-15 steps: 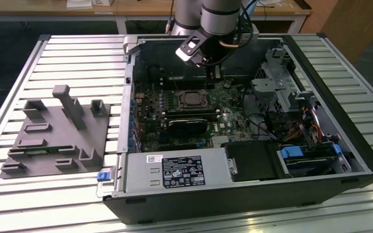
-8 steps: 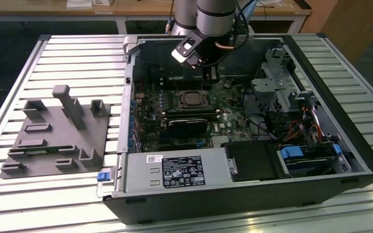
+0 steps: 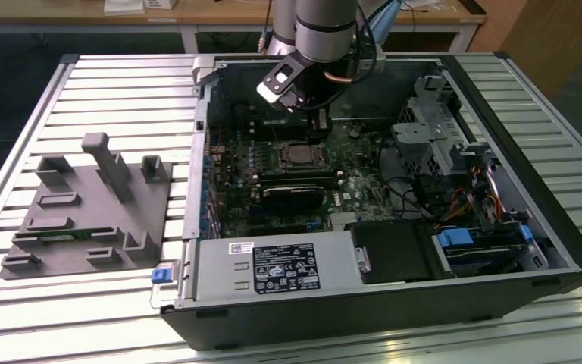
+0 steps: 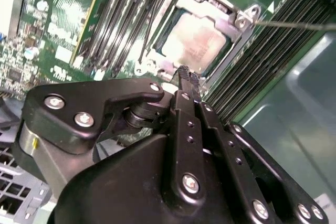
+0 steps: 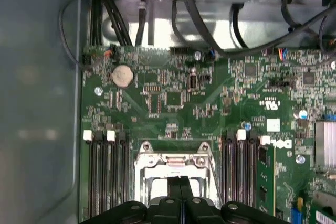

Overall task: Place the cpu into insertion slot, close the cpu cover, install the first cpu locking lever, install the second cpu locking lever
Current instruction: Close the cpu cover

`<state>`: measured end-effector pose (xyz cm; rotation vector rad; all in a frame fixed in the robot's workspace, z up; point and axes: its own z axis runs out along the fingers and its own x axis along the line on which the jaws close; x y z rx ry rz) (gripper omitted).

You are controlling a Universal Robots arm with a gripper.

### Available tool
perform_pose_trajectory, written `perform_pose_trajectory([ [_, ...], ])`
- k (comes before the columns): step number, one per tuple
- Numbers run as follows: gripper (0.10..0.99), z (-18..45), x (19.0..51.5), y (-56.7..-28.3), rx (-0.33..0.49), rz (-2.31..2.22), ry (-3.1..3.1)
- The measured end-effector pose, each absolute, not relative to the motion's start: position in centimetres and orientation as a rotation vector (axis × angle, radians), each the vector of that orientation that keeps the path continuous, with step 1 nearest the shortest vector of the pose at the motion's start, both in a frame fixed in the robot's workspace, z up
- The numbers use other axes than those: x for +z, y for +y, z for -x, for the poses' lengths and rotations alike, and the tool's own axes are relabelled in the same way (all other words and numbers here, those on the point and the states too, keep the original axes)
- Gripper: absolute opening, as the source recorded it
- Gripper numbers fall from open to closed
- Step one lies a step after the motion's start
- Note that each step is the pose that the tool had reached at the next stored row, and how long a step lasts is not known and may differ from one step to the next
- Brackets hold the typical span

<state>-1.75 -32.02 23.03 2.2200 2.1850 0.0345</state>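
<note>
My fingers are clenched tip to tip with nothing between them, poised close over the near edge of the insertion slot. The cpu sits in that slot just beyond the fingertips, with the cpu cover lying flat around it. Long memory slots run on either side of the fingers.

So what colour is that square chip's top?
The small flat square chip is pale silvery-beige, clearest in the second wrist view.
</note>
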Motion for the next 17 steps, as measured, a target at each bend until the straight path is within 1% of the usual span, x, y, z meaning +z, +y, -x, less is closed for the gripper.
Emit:
perform_pose_trajectory([
  [9, 0.106, 3.6, 22.3, -32.1, 0.030, -2.220, 2.186],
  [17, 0.106, 3.6, 22.3, -32.1, 0.032, -2.148, 2.258],
])
